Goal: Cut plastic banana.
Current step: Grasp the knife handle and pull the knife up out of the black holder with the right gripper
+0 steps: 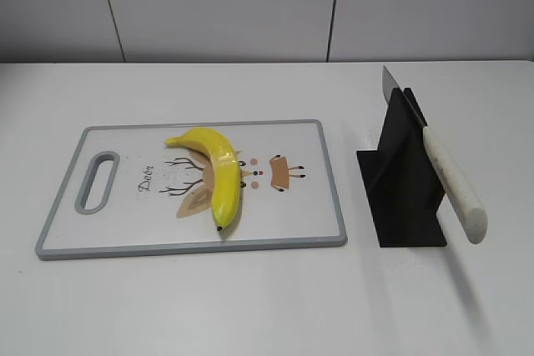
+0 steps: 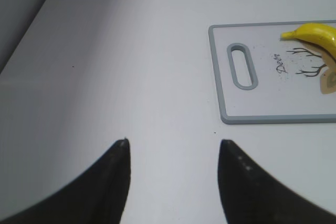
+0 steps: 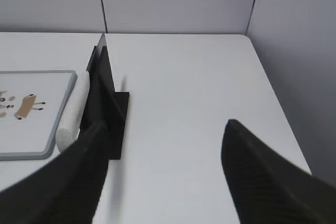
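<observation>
The glossy yellow plastic banana [image 1: 216,176] lies on the white cutting board [image 1: 125,223] with a grey rim, near its middle; its stem end shows in the left wrist view [image 2: 314,34]. A knife with a white handle [image 1: 453,183] rests tilted in a black stand [image 1: 399,174] right of the board; both show in the right wrist view [image 3: 73,113]. My left gripper [image 2: 173,142] is open over bare table left of the board. My right gripper [image 3: 165,124] is open, in front of the stand and to its right. Neither gripper shows in the exterior view.
The cutting board [image 2: 273,119] has a slot handle [image 1: 98,180] at its left end and a deer drawing under the banana. The white table ends at grey wall panels behind and at an edge on the right [image 3: 273,93].
</observation>
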`<state>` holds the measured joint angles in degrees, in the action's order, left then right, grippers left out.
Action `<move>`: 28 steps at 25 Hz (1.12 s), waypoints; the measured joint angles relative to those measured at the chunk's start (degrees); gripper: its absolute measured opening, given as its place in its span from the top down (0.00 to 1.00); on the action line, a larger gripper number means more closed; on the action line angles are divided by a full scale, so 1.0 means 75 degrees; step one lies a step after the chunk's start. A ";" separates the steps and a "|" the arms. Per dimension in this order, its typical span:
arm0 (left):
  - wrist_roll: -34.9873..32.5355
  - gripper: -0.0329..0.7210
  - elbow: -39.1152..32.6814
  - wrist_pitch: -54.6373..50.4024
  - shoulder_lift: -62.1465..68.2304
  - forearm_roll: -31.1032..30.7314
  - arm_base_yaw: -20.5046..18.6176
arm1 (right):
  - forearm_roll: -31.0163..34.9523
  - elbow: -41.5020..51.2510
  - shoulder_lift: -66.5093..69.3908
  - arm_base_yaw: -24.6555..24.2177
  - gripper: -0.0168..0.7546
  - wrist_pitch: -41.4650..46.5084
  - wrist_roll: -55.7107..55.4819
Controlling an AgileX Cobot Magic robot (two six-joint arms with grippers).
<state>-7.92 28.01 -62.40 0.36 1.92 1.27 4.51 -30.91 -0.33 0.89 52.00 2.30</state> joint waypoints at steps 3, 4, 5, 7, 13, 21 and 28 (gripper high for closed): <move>0.0000 0.29 0.0000 0.0000 0.0000 0.0000 0.0000 | 0.0192 0.0000 0.0000 0.0000 0.31 -0.0083 0.0000; 0.0000 0.29 0.0000 0.0000 0.0000 0.0000 0.0000 | 0.0246 0.0000 0.0000 0.0000 0.31 -0.0122 0.0007; 0.0000 0.29 0.0000 0.0000 0.0000 0.0000 0.0000 | 0.0274 0.0006 0.0000 0.0000 0.31 -0.0208 0.0007; 0.0000 0.29 0.0000 0.0000 0.0000 0.0000 0.0000 | 0.0304 0.0006 0.0000 0.0000 0.31 -0.0433 0.0007; 0.0000 0.29 0.0000 0.0000 0.0000 0.0000 0.0000 | 0.0819 0.0006 0.0000 0.0000 0.31 -0.0844 0.0016; 0.0000 0.29 0.0000 0.0000 0.0000 0.0000 0.0000 | 0.1317 -0.0202 0.0649 0.0000 0.31 -0.1185 0.0016; 0.0000 0.29 0.0000 0.0000 0.0000 0.0000 0.0000 | 0.1361 -0.0939 0.3144 0.0000 0.31 -0.0698 0.0069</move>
<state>-7.92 28.01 -62.40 0.36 1.92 1.27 14.71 -37.95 23.25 0.89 46.76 2.82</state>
